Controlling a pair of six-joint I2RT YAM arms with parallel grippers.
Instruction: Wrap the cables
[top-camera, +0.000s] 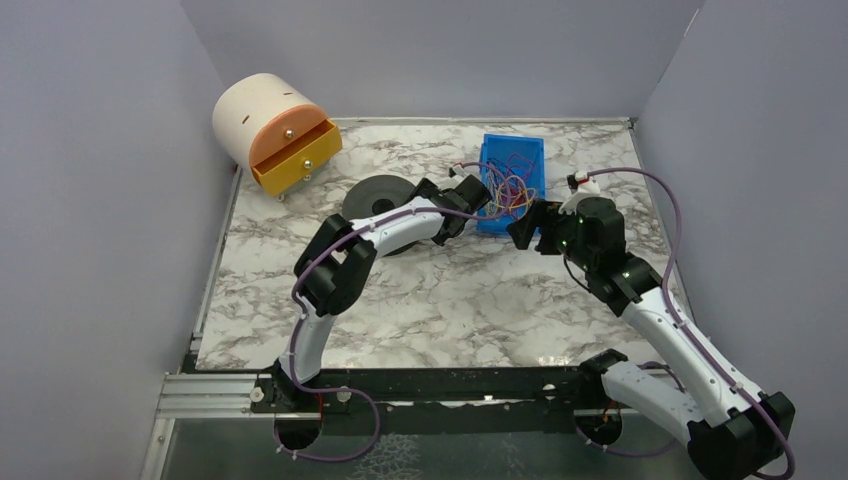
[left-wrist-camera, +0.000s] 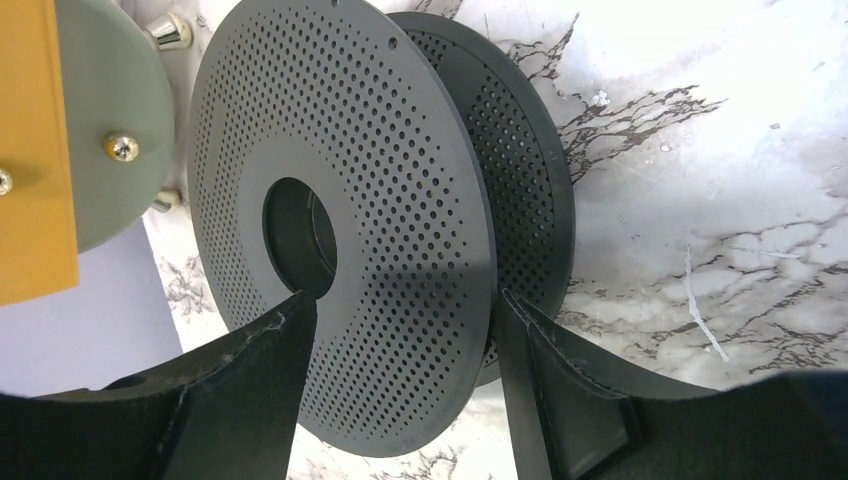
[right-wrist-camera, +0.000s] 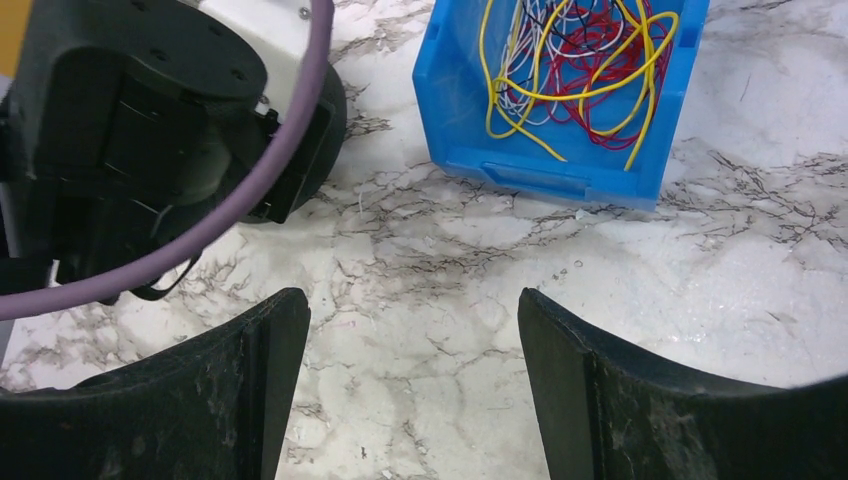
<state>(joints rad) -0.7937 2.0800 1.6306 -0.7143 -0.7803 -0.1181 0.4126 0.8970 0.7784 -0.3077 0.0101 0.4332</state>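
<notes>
**Cables** (right-wrist-camera: 575, 70): a loose tangle of thin yellow, red, white and black wires. They lie in the blue bin (right-wrist-camera: 545, 175) at the far middle of the marble table (top-camera: 450, 300). None is wound or held.

**Spool** (left-wrist-camera: 400, 200): dark grey, with two perforated flanges and an open hub. It sits on the table left of the bin.

**Left gripper** (left-wrist-camera: 400, 300): its fingers are spread wide on either side of the spool's nearer flange. Whether they touch it cannot be told, and nothing is clamped.

**Right gripper** (right-wrist-camera: 410, 300): its fingers are spread wide and hold nothing. It hangs over bare marble just before the bin's near wall, with the left arm's wrist close by.

**Drawer unit** (top-camera: 270, 125): a cream drum with a yellow drawer pulled partly out, at the far left corner.
</notes>
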